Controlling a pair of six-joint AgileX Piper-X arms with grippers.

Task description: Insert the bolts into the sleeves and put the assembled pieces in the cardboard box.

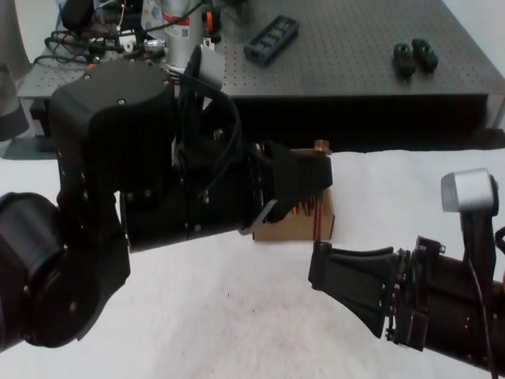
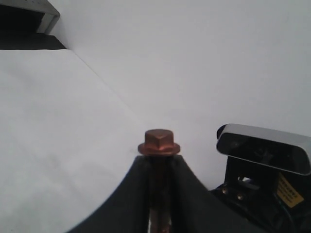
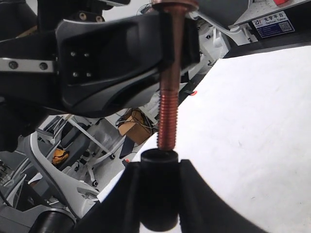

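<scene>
My left gripper (image 1: 319,178) is shut on a copper bolt (image 1: 317,207), held upright with its hex head (image 2: 159,141) on top. Directly under it, my right gripper (image 1: 319,270) is shut on a black sleeve (image 3: 159,189), which stands upright between its fingers. The bolt's threaded tip (image 3: 167,138) sits right at the sleeve's top opening; whether it has entered I cannot tell. The cardboard box (image 1: 286,227) stands on the white cloth just behind the two grippers, partly hidden by the left gripper, with copper-coloured pieces showing at its top.
A dark perforated bench (image 1: 355,47) runs across the back, carrying a black tray (image 1: 271,37) and two small dark parts (image 1: 414,55). Cables (image 1: 87,39) pile at the back left. White cloth (image 1: 237,316) covers the near surface.
</scene>
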